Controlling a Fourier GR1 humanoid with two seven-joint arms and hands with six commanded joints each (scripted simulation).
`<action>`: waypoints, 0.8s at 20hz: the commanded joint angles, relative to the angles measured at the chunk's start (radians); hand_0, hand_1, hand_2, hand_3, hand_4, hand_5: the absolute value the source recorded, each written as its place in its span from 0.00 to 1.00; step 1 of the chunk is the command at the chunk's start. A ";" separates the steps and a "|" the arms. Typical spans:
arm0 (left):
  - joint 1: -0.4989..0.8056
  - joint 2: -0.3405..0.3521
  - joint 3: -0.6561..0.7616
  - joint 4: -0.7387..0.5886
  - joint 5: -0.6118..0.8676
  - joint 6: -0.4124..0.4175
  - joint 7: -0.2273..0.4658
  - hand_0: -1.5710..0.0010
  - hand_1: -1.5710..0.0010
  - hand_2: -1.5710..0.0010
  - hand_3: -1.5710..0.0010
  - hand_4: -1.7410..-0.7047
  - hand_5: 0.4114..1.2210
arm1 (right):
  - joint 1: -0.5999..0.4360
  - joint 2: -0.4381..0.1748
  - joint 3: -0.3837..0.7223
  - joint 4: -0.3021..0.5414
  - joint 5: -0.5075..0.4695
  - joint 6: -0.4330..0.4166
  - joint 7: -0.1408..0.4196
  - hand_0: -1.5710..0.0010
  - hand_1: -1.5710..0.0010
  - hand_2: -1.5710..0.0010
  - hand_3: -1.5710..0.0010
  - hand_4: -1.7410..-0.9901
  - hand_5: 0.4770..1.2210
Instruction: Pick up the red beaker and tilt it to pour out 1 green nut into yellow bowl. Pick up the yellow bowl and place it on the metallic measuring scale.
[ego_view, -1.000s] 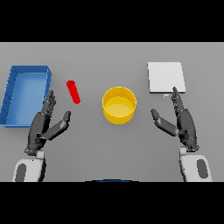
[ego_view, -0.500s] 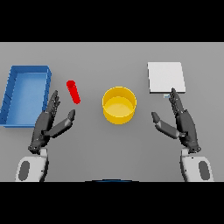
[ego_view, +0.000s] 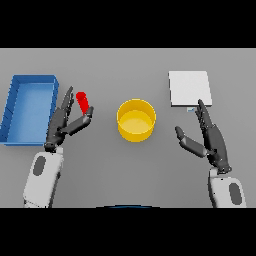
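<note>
Grey table (ego_view: 125, 65): filled the whole frame between the bands and carried all items listed below.

Blue tray (ego_view: 15, 107): rectangular, raised walls, at the left edge of the frame, its long side running from upper to lower left.

Metallic measuring scale (ego_view: 189, 87): flat pale square plate, upper right of the frame, nothing resting on it.

Yellow bowl (ego_view: 136, 120): round, upright, at the centre of the frame, well apart from the scale and the tray. It was empty.

Left hand (ego_view: 62, 122): at centre left, entering from the lower left on a white forearm. Fingers were straight and spread wide, thumb stretched toward the right, holding nothing. The hand lay between the tray and the bowl, its fingertips just beside the beaker; contact could not be told.

Right hand (ego_view: 212, 137): at centre right, entering from the lower right. Fingers were straight and spread, thumb out toward the left, holding nothing. Fingertips reached just below the lower edge of the scale.

Red beaker (ego_view: 82, 101): small red cylinder, left of centre, just right of the tray's upper corner, leaning toward the upper left, beside the left hand's fingers and above its thumb.
</note>
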 joint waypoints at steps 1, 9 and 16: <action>-0.033 -0.001 0.013 0.041 0.004 0.004 -0.005 1.00 1.00 1.00 1.00 0.50 0.28 | 0.003 0.002 0.000 0.004 -0.001 0.002 -0.006 1.00 1.00 1.00 1.00 0.59 0.20; -0.187 0.004 0.045 0.266 -0.034 0.041 -0.090 1.00 1.00 1.00 1.00 0.48 0.31 | -0.018 0.003 -0.005 0.013 0.008 -0.013 0.018 1.00 1.00 1.00 1.00 0.59 0.22; -0.260 -0.038 0.086 0.380 -0.014 0.080 -0.158 0.90 0.91 0.89 0.92 0.36 0.41 | -0.013 -0.001 -0.011 0.022 0.005 -0.010 0.011 1.00 1.00 1.00 1.00 0.59 0.23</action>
